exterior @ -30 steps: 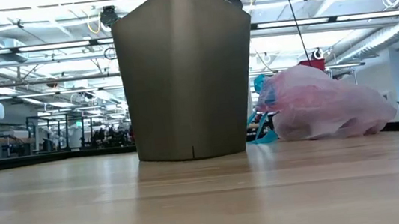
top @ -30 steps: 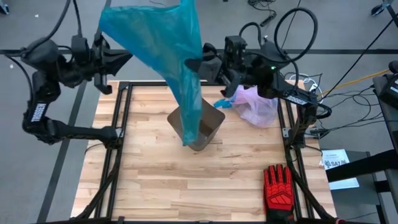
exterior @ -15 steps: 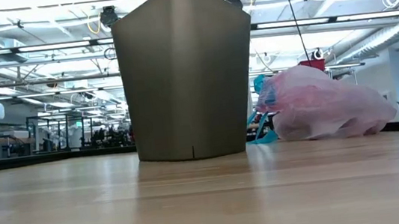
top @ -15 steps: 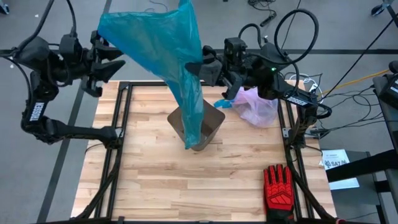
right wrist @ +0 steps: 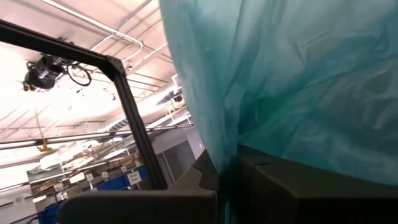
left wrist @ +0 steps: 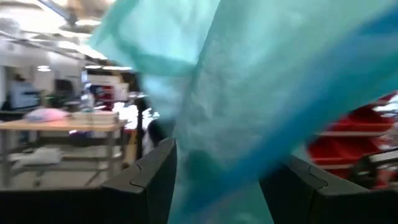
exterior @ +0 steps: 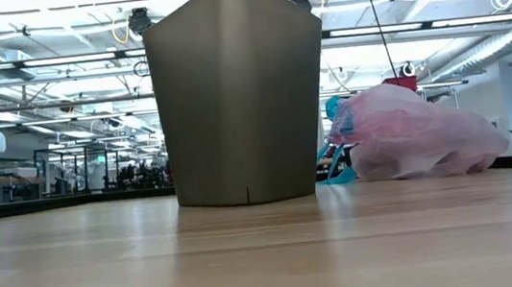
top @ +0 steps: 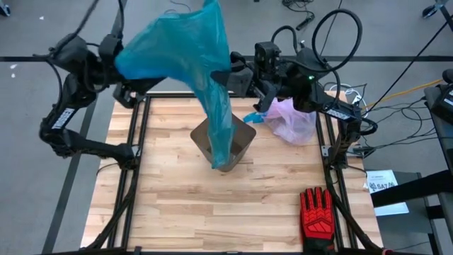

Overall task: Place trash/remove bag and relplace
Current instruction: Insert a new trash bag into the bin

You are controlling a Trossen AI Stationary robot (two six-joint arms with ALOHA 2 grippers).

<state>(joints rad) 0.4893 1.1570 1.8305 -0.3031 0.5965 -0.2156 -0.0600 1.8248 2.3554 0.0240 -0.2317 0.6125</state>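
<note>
A translucent teal-green plastic bag [top: 191, 57] hangs high over the table's far side, and its narrow lower end [top: 223, 142] hangs above the brown bin [top: 241, 134] at mid-table. My right gripper [top: 221, 73] is shut on it. My left gripper [left wrist: 217, 186] is open at the bag's left side, mostly hidden under the film in the high view. The pinkish bag [top: 291, 119] with its blue drawstring [top: 253, 117] lies on the table to the right of the bin [exterior: 238, 88]. The trash is out of view. My left gripper is open, with the teal film [left wrist: 236, 124] passing between its two fingers [left wrist: 149, 180]; I cannot tell whether the film touches them. My right gripper pinches a gathered part of the teal bag's upper right edge [right wrist: 227, 146] between its two fingers. It comes from the table's right, slanting upward. The bag hangs below the hold, its lower end above the bin.
A red-and-black work glove [top: 316, 212] lies near the table's front right corner. The pinkish bag [exterior: 419, 134] lies beside the bin at the far right. Bare wood [top: 177, 205] spreads in front of the bin.
My left gripper has opened and let go of the teal bag's upper left corner. It has moved toward the table's right, under the bag, and tipped upward. The freed left part of the bag has sagged and drifted right. My right gripper's hold has stayed still.
</note>
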